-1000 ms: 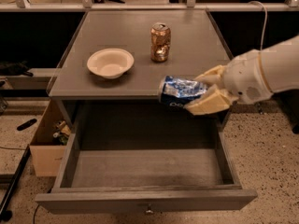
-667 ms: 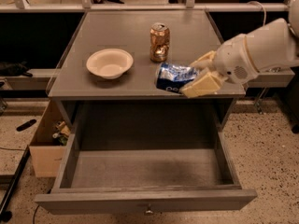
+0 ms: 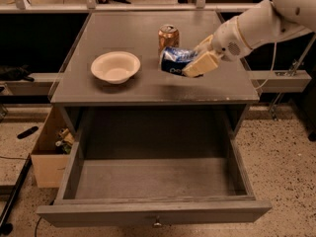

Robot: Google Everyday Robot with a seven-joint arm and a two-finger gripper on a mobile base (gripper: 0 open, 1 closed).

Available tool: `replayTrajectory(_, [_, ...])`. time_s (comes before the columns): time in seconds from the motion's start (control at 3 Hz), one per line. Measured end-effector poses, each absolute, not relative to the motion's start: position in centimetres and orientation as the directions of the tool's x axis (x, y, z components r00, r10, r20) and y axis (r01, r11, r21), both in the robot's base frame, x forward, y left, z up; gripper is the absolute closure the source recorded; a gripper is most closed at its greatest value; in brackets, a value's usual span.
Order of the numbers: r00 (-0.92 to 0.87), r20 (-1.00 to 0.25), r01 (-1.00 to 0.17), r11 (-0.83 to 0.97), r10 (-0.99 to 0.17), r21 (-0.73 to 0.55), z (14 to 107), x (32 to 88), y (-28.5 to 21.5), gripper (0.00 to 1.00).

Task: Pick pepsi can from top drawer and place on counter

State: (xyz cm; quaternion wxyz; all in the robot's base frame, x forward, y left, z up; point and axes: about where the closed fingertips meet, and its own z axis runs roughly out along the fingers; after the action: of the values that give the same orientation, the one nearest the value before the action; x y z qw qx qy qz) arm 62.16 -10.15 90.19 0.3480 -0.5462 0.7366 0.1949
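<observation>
A bowl (image 3: 115,66) sits on the left half of the counter (image 3: 98,94), clear of the work. Near the counter's middle, toward the back, a gold can (image 3: 168,35) stands upright. Just in front of it the pepsi can (image 3: 173,61) lies tilted on its side, low over the counter. Whether it touches, I cannot tell. The gripper (image 3: 193,59) reaches in from the counter's right edge, fingers clamped across the can's body, which explains the sideways lie. Release looks near, though the gold can stands close enough to bump. Below the counter the drawer (image 3: 153,179) stands pulled out.
</observation>
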Motion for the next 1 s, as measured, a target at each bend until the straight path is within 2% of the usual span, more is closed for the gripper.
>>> replayTrajectory(0.33, [-0.157,-0.710,-0.946,0.312,-0.686,-0.092,89.0,65.7,-9.9,1.00])
replayTrajectory(1.0, [-0.146,-0.700,-0.956,0.281,-0.699,-0.082,85.1,66.8,-10.9,1.00])
